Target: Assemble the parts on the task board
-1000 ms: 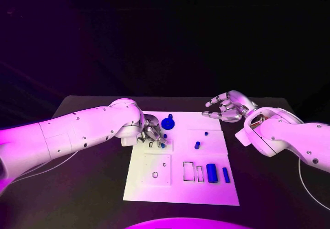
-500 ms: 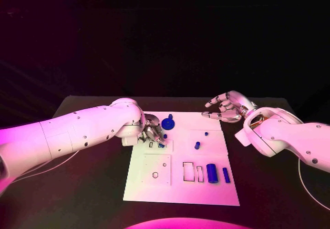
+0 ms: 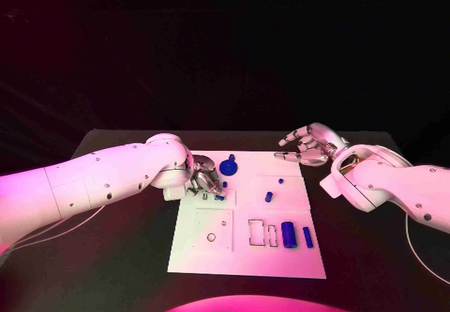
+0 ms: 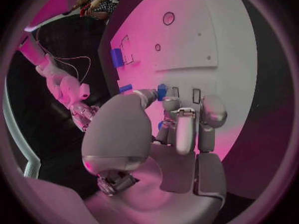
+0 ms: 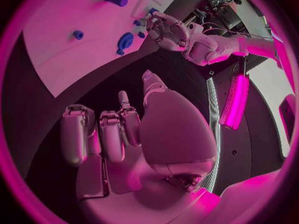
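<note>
The black table (image 3: 112, 260) carries the white task board (image 3: 246, 257) at its middle.

You are looking at a robotics lab: black table (image 3: 112, 214), white task board (image 3: 246, 253), loose cables (image 4: 62, 64).

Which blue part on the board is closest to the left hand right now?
The small blue part right at the left hand, among its fingertips. The round blue part lies just beyond it; the two bars lie far off at the board's near right.

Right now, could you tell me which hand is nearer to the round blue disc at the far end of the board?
Left. The left hand sits just beside the disc; the right hand hovers off the board's far right corner.
</note>
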`<state>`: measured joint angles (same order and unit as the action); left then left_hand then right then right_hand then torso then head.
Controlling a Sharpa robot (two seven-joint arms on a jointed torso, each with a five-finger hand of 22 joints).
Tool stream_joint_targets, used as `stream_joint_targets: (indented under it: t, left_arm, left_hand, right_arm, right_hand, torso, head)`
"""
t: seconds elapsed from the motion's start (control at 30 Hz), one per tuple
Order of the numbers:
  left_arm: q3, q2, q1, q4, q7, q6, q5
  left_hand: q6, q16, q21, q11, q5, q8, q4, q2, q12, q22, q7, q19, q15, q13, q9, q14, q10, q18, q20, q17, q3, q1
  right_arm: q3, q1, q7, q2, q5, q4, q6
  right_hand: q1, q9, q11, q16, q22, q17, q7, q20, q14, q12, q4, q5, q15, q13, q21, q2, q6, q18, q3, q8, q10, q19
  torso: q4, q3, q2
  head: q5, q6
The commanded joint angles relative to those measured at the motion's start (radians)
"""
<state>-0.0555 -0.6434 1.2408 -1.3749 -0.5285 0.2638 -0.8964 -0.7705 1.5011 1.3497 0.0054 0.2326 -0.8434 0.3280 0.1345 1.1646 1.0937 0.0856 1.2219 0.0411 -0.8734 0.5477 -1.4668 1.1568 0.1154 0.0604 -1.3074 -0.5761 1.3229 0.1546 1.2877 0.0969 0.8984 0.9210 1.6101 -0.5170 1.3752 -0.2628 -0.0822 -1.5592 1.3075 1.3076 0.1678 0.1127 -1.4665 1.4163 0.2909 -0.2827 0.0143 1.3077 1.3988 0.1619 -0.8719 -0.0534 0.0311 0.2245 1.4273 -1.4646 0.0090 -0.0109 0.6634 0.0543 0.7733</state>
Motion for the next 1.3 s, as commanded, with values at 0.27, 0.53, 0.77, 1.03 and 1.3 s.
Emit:
stream_joint_targets:
  t: [0.27,0.53,0.77,1.03,1.3]
  left_arm:
    - [0.002,-0.029,-0.002,-0.035,0.011,-0.126,0.006]
    - [0.001,-0.041,-0.006,-0.061,0.012,-0.168,-0.04]
    - [-0.003,-0.036,-0.011,-0.064,0.007,-0.183,-0.11]
    - [-0.01,-0.03,-0.018,-0.061,0.003,-0.18,-0.152]
    - [-0.016,-0.025,-0.027,-0.056,0.0,-0.175,-0.168]
  left_hand:
    - [-0.008,0.011,0.015,-0.005,0.006,-0.035,-0.121,0.013,0.023,0.019,-0.015,0.021,0.012,-0.021,0.104,-0.049,0.03,-0.014,0.001,-0.119,-0.131,-0.024]
    - [-0.025,0.022,0.028,-0.014,0.006,-0.044,-0.134,0.031,0.045,0.041,-0.025,0.04,0.02,-0.049,0.115,-0.062,0.063,-0.018,-0.005,-0.145,-0.149,-0.05]
    - [-0.047,0.048,0.041,-0.025,0.006,-0.049,-0.149,0.045,0.058,0.067,-0.037,0.064,0.031,-0.065,0.122,-0.086,0.093,-0.024,-0.014,-0.207,-0.166,-0.072]
    - [-0.06,0.056,0.047,-0.032,0.006,-0.051,-0.169,0.059,0.059,0.079,-0.044,0.075,0.037,-0.064,0.125,-0.093,0.106,-0.027,-0.021,-0.228,-0.18,-0.079]
    - [-0.066,0.057,0.05,-0.035,0.008,-0.051,-0.176,0.057,0.059,0.086,-0.046,0.082,0.04,-0.065,0.126,-0.094,0.113,-0.028,-0.024,-0.23,-0.193,-0.082]
  right_arm:
    - [0.0,-0.001,-0.005,0.003,0.015,0.0,0.02]
    - [0.0,-0.001,-0.006,0.004,0.015,-0.001,0.02]
    - [0.0,-0.002,-0.007,0.003,0.015,-0.003,0.022]
    - [0.0,-0.003,-0.008,0.002,0.015,-0.004,0.023]
    - [0.0,-0.003,-0.008,0.002,0.015,-0.005,0.025]
  right_hand:
    - [-0.006,-0.001,0.001,0.004,0.168,0.214,-0.003,-0.005,-0.093,-0.003,-0.001,-0.004,-0.008,0.098,-0.007,-0.006,0.002,0.014,0.004,0.007,-0.004,-0.041]
    - [-0.006,-0.001,0.001,0.004,0.168,0.214,-0.003,-0.005,-0.093,-0.003,-0.001,-0.004,-0.008,0.098,-0.007,-0.006,0.002,0.014,0.004,0.007,-0.004,-0.041]
    - [-0.005,-0.001,0.001,0.004,0.167,0.213,-0.003,-0.005,-0.093,-0.004,-0.001,-0.005,-0.008,0.097,-0.009,-0.007,0.002,0.014,0.005,0.008,-0.005,-0.04]
    - [-0.004,-0.001,0.001,0.004,0.166,0.211,-0.003,-0.005,-0.092,-0.004,-0.001,-0.005,-0.008,0.096,-0.011,-0.007,0.003,0.013,0.005,0.009,-0.006,-0.039]
    - [-0.002,-0.001,0.001,0.004,0.167,0.211,-0.003,-0.006,-0.092,-0.005,-0.002,-0.005,-0.008,0.096,-0.01,-0.005,0.003,0.014,0.006,0.01,-0.006,-0.039]
  torso:
    - [0.0025,-0.0003,-0.001]
    - [0.0001,-0.0007,-0.001]
    - [0.0002,-0.0011,-0.001]
    - [-0.001,-0.0015,-0.001]
    - [-0.001,-0.0011,-0.001]
  head:
    - [0.002,0.006]
    - [0.006,0.008]
    - [0.007,0.012]
    - [0.01,0.014]
    - [0.01,0.016]
